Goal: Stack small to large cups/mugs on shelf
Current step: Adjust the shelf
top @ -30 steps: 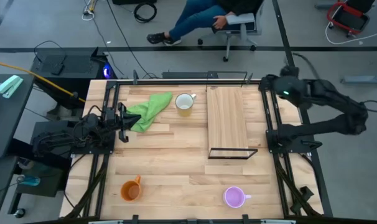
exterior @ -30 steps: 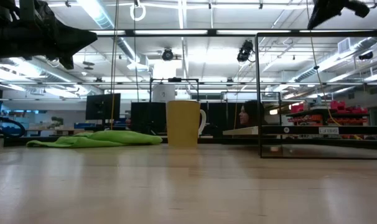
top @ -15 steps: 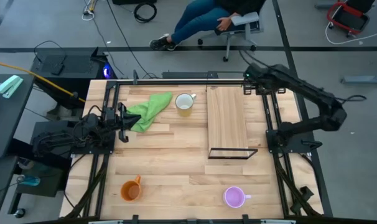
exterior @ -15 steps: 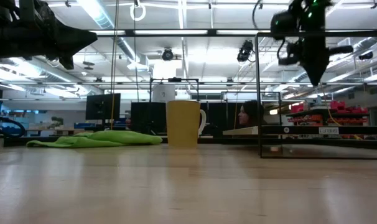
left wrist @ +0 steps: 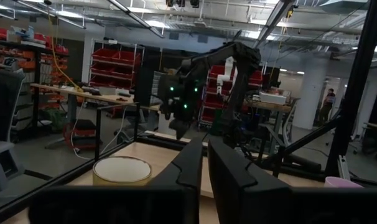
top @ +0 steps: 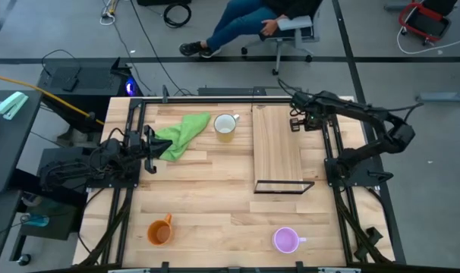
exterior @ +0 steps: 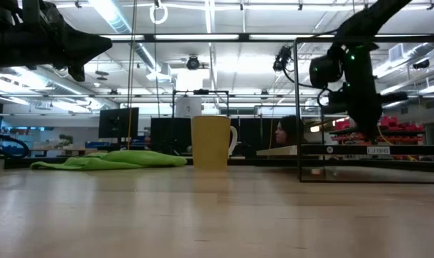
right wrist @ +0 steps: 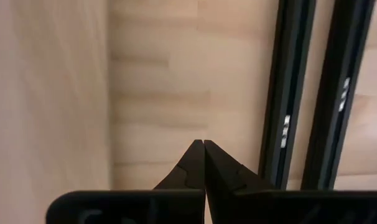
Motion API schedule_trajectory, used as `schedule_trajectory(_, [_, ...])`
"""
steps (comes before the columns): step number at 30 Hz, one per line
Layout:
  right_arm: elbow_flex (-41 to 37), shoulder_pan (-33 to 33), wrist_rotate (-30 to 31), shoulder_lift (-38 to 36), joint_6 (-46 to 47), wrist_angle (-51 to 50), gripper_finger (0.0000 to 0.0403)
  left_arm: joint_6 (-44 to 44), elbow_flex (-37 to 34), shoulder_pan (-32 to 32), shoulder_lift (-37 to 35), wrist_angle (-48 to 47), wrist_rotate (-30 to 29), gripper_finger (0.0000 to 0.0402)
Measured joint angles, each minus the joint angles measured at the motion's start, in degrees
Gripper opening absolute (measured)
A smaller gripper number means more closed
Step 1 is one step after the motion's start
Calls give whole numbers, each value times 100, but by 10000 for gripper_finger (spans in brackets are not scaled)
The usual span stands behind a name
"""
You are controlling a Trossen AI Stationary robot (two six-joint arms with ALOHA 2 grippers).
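The yellow mug [top: 226,125] stands upright on the table at the far middle; it also shows in the low view [exterior: 211,142] and the left wrist view [left wrist: 122,171]. The orange mug [top: 160,232] and the purple mug [top: 286,240] stand near the front edge. The shelf [top: 276,144] lies right of the yellow mug, its black frame [top: 283,186] at the near end. My right gripper [top: 294,125] is shut, points down, and hangs over the shelf's far right edge [right wrist: 107,93]. My left gripper [top: 150,148] is shut at the table's left edge.
A green cloth [top: 181,135] lies between my left gripper and the yellow mug. Black frame rails [right wrist: 300,93] run along the table's right edge, close to my right gripper. A seated person [top: 253,23] is beyond the far edge.
My right arm has swung in from beyond the table's far right corner toward the left. It has come down over the shelf's far right edge, and its gripper now points down. Its fingers stay shut.
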Motion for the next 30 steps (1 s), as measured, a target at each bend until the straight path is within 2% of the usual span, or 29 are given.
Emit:
schedule_trajectory(11, [-1001,81,-909,-3,-140,1458,2,-105,-1,0,-1,-2,0,31])
schedule_trajectory(30, [-1066,607,-1330,-3,230,2415,2,-105,1,-1,0,-4,0,31])
